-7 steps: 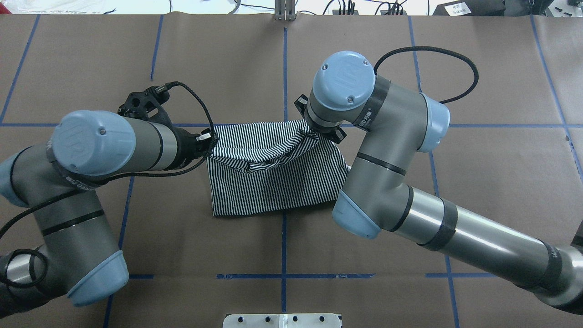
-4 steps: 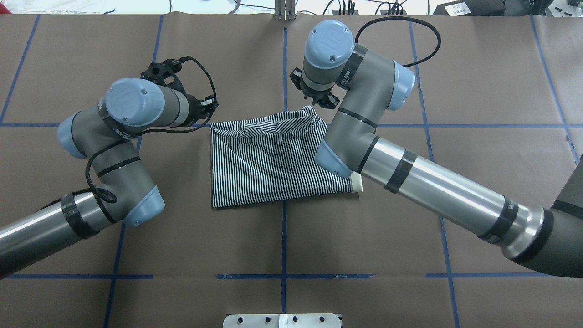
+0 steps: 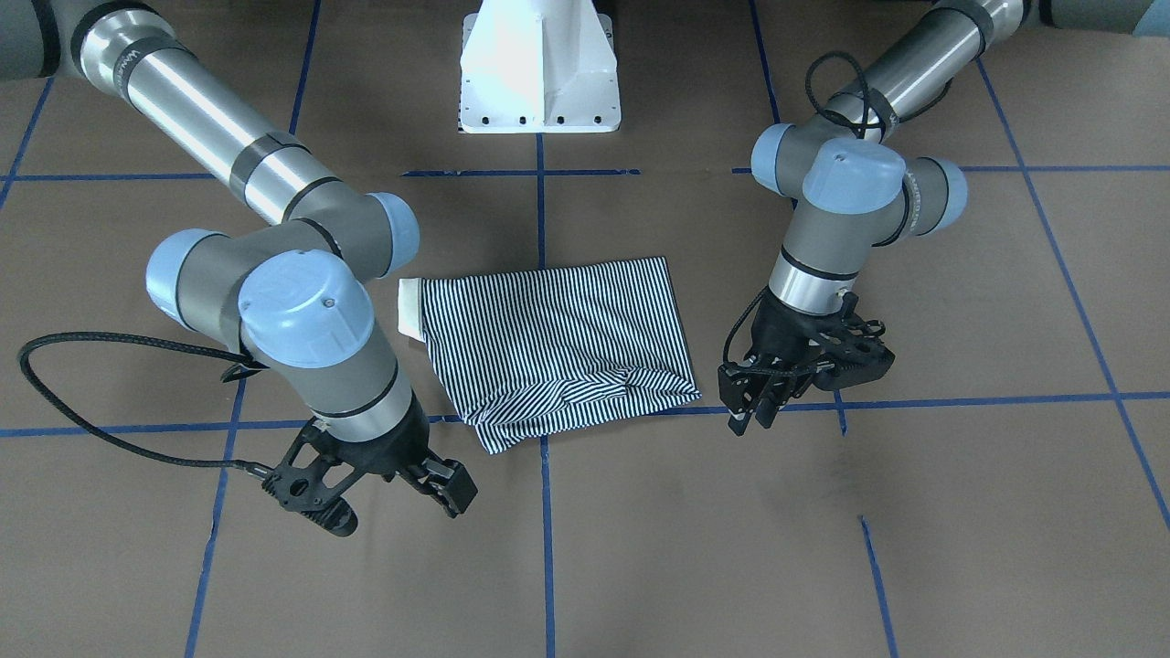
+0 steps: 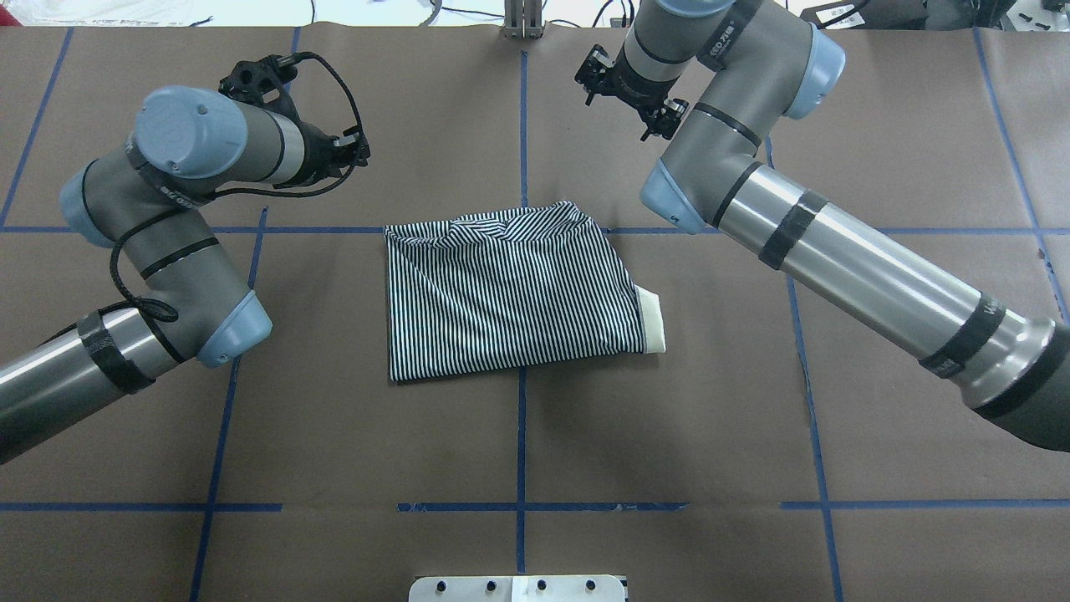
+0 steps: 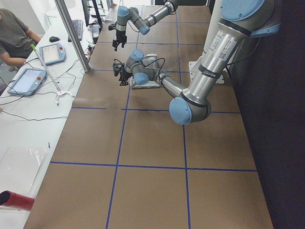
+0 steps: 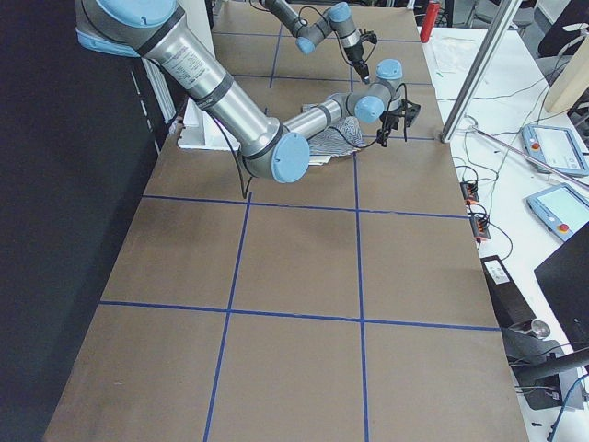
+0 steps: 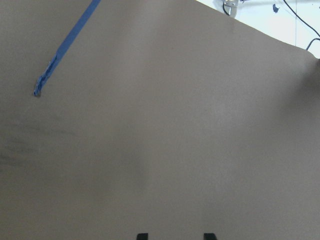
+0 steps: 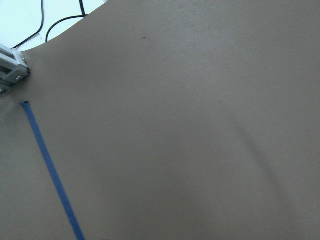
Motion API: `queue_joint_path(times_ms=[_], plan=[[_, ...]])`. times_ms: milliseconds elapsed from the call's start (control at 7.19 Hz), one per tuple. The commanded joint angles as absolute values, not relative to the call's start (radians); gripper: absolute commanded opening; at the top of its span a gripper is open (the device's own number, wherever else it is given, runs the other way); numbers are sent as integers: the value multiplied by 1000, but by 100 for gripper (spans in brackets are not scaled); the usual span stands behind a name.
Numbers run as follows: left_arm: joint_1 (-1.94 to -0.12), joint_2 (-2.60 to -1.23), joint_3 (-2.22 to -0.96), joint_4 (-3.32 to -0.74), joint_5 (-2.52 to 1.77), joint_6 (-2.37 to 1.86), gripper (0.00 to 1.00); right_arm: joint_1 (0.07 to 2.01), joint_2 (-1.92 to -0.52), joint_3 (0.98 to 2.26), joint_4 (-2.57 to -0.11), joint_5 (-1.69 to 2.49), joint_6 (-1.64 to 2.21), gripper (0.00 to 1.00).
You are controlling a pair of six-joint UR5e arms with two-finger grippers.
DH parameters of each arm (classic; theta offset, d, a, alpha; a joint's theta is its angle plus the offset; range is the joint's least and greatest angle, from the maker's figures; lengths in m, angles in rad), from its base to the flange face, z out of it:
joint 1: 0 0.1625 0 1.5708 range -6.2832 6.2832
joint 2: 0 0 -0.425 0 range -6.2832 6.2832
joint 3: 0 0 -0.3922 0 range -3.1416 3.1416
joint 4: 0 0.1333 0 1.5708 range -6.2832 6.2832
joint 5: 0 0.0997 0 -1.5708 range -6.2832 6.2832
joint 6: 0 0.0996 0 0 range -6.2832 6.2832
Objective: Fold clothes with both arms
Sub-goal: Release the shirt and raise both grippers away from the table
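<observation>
One folded shirt (image 4: 510, 301); left pincer (image 3: 751, 419), right pincer (image 3: 420, 477): two, apparently both parted.

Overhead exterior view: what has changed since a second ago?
The left gripper and the right gripper let go of the far edge of the shirt. Both drew away from it, farther from the robot and slightly outward. The raised, sagging edge settled onto the fold. The rest of the shirt stayed folded in place.

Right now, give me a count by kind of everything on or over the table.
Striped shirt: 1
Robot arms: 2, left arm, right arm
Pincers: 2, left pincer, right pincer, both empty
White base: 1
Total: 6
</observation>
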State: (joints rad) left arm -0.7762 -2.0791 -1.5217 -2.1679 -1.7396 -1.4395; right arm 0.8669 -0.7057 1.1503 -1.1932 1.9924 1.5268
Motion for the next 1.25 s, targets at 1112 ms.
queue_joint_path(times_ms=[1112], plan=[[-1542,-1605,-1451,-2124,-2405,-28,51,1541,-1472,1454,-1437,2401,-1,100]])
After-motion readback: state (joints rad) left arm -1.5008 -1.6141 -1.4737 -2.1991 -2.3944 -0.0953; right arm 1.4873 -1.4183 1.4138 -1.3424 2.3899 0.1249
